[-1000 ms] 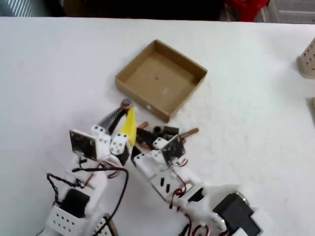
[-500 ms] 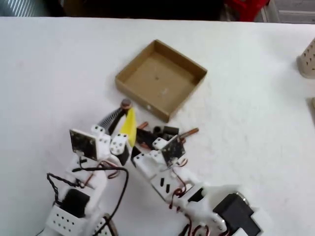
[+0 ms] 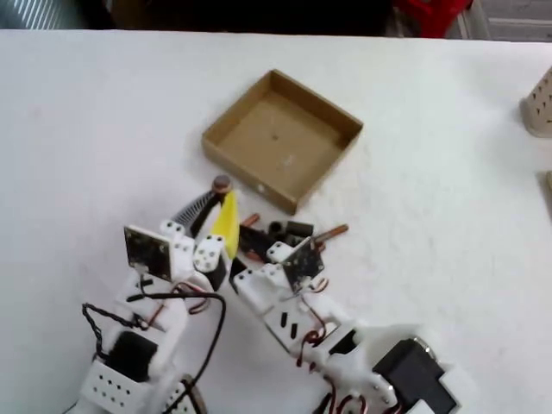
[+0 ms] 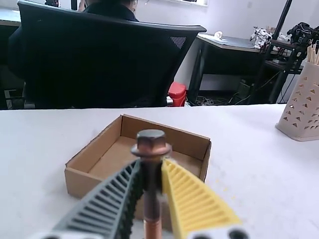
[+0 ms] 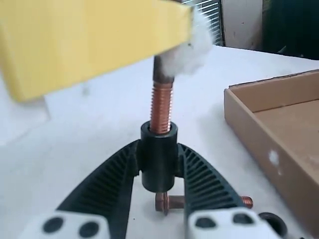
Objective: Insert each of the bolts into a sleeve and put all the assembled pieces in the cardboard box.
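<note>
Bolt (image 5: 161,112), coppery and threaded, apparently sits in smooth black cylindrical sleeve (image 5: 158,157).

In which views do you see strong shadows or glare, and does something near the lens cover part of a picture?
High view: the white table is evenly bright, with no hard shadow around the cardboard box. Right wrist view: a yellow finger, near the lens, hides much of the scene; the sleeve and bolt are evenly lit.

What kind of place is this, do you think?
Probably an office or lab workroom: a black office chair stands behind the white table, and a desk with cables underneath sits farther back.
</note>
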`<move>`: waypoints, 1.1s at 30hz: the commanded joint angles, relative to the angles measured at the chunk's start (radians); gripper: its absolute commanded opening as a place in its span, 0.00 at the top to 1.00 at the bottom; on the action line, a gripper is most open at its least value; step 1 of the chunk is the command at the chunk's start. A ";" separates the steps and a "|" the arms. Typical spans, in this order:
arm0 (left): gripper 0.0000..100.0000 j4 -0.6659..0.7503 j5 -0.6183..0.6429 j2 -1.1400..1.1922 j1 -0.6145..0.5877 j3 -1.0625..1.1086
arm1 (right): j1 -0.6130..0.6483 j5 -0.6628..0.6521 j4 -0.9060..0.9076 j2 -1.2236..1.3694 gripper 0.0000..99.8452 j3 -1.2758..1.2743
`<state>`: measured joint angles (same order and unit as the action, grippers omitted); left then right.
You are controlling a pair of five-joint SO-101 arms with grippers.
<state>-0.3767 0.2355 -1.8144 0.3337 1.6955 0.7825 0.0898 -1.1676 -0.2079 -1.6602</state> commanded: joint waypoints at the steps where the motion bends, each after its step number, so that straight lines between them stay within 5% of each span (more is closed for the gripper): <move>1: 0.97 -0.017 0.003 -0.010 0.008 -0.006 | -0.002 -0.017 -0.028 -0.039 0.98 -0.003; 12: 0.55 -0.451 -0.069 -0.012 0.004 -0.127 | -0.013 -0.017 -0.027 -0.038 0.98 -0.005; 23: 0.53 -0.520 -0.068 -0.012 -0.005 -0.255 | -0.010 -0.017 -0.025 -0.031 0.98 -0.005; 33: 0.60 -0.259 -0.003 -0.010 -0.234 -0.348 | -0.012 -0.018 -0.024 -0.035 0.98 -0.014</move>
<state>-0.7050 0.1926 -1.8159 0.1481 1.4009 0.7825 0.0836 -1.1676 -0.2064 -1.6602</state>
